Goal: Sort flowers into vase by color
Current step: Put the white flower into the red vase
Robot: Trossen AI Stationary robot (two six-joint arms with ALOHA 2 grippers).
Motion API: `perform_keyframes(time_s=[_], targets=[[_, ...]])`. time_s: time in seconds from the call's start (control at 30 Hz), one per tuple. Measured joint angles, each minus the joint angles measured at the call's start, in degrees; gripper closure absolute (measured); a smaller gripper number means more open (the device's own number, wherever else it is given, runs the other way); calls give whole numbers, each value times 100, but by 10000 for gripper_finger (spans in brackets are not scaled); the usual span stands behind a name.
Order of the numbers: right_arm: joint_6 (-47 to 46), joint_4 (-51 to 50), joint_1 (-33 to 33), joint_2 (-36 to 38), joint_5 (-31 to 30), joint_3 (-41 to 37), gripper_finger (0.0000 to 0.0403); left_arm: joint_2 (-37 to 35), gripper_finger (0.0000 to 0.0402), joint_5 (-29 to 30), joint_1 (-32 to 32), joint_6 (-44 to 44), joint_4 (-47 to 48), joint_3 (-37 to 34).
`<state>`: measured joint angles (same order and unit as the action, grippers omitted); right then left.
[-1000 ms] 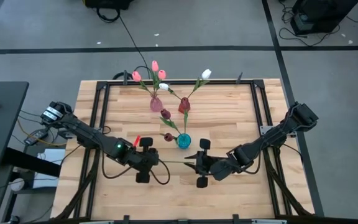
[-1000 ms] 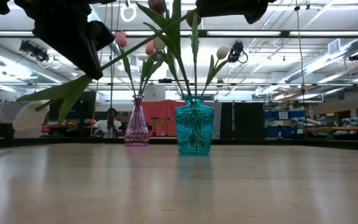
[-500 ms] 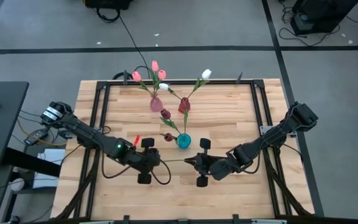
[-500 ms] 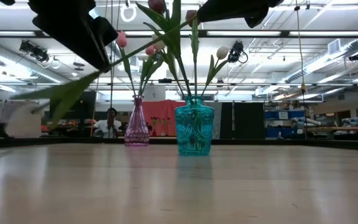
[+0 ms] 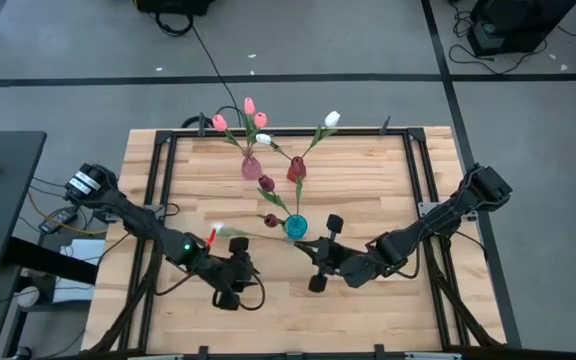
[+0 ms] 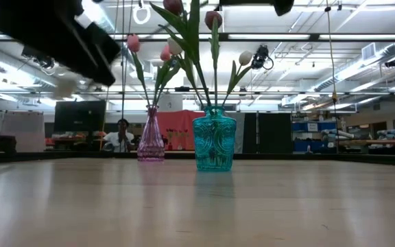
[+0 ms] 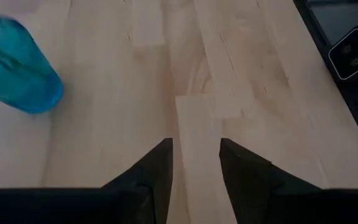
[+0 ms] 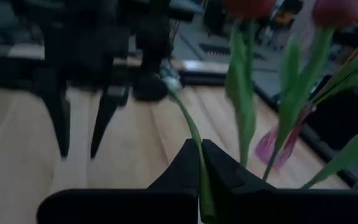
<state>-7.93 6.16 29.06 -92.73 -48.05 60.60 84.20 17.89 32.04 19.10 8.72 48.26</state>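
Right gripper clamps a tulip stem over the table; left gripper stands apart with its fingers parted and bare.

The wooden table (image 5: 368, 160) fills the middle of the high view, grey floor around it, and the low view looks across it into a lit workshop where a person (image 6: 123, 134) sits far back. Three vases stand above centre: a pink vase (image 5: 252, 167), a red vase (image 5: 296, 169) and a teal vase (image 5: 296, 227), each holding flowers. Lower right of centre, the right gripper (image 5: 308, 247) is closed tight on the stem of a flower (image 5: 258, 237), which lies nearly level, running leftward from the jaws toward its pale head. Lower left of centre, the left gripper (image 5: 236, 270) holds nothing, jaws narrowly apart above bare boards.
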Motion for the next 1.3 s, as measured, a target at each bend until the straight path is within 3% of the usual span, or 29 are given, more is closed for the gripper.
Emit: perform_keyframes(time_s=[0.2,0.33,0.6,0.83,0.97,1.3], targets=[[734,988,57,0,-492,0,393,-35,273,-66,89,6,-1589,-780],[1503,1974,57,0,-458,0,393,-118,275,-46,101,-385,-2771,-1194],[2937,3575,208,0,-339,0,393,-118,276,875,86,-2547,-5766,-1483],[4146,4810,559,0,13,0,393,-162,276,997,5,-4127,-8369,-1486],[4443,5023,647,0,167,0,392,-354,276,669,-80,-4554,-8905,-1421],[4460,4987,642,0,313,0,392,-483,276,196,-204,-5041,-8804,-1031]])
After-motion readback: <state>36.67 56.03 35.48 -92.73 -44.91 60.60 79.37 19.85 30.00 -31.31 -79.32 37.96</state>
